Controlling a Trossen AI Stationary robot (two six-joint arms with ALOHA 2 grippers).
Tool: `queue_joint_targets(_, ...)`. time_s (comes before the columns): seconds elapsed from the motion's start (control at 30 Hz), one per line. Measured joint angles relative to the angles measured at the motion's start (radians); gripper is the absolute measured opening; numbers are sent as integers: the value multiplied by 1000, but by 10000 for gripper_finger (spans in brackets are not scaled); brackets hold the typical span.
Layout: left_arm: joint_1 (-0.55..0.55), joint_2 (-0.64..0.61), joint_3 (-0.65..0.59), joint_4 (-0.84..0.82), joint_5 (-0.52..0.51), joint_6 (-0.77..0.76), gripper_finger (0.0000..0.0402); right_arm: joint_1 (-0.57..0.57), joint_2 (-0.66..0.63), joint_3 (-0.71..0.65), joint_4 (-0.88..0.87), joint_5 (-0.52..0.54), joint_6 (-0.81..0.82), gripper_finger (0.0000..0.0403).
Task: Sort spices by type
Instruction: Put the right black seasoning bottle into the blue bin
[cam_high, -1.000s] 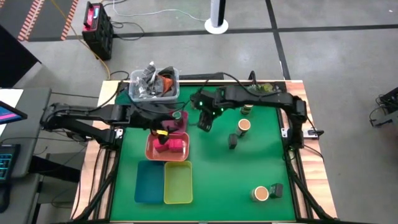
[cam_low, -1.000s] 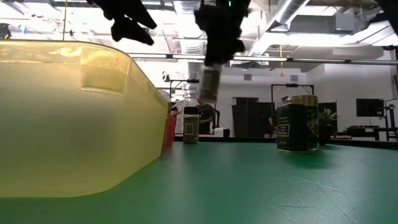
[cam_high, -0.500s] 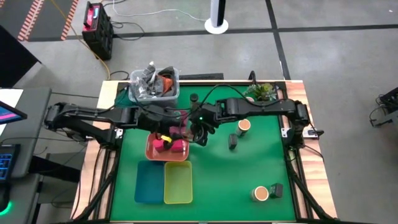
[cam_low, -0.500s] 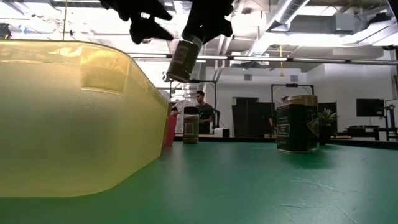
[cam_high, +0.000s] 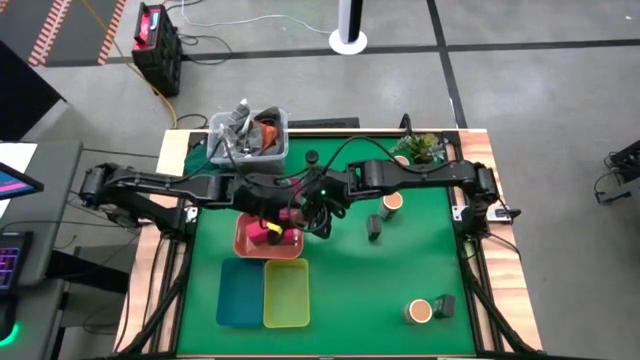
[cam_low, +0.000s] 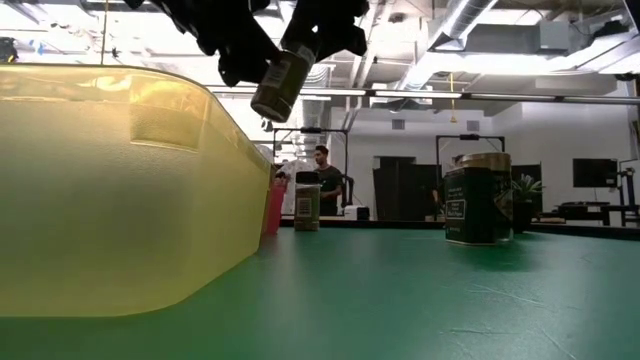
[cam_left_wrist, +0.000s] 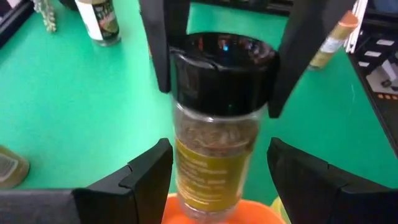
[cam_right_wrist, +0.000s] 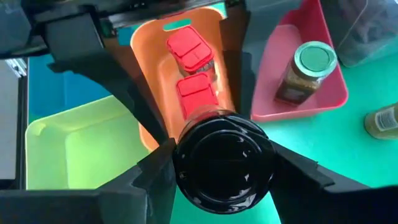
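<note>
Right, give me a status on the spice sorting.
Done: two red-lidded jars lie in the orange tray; a green-lidded jar stands in the pink tray.
In hand: the right claw holds a black-capped jar over the trays, the left claw open around it.
Left: jars on the mat.

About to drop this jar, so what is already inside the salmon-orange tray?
Two red-lidded spice boxes lie in the salmon-orange tray. The black-capped jar in the right gripper covers its near end.
</note>
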Motion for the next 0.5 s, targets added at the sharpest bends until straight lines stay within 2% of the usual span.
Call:
queue_joint_targets(0.37,13,0,0,-17,-5,-5,249,4,0,0,50,-20,-3,234)
queue_joint_targets(0.5,13,0,0,-18,-5,-5,231,4,0,0,52,-21,-3,237)
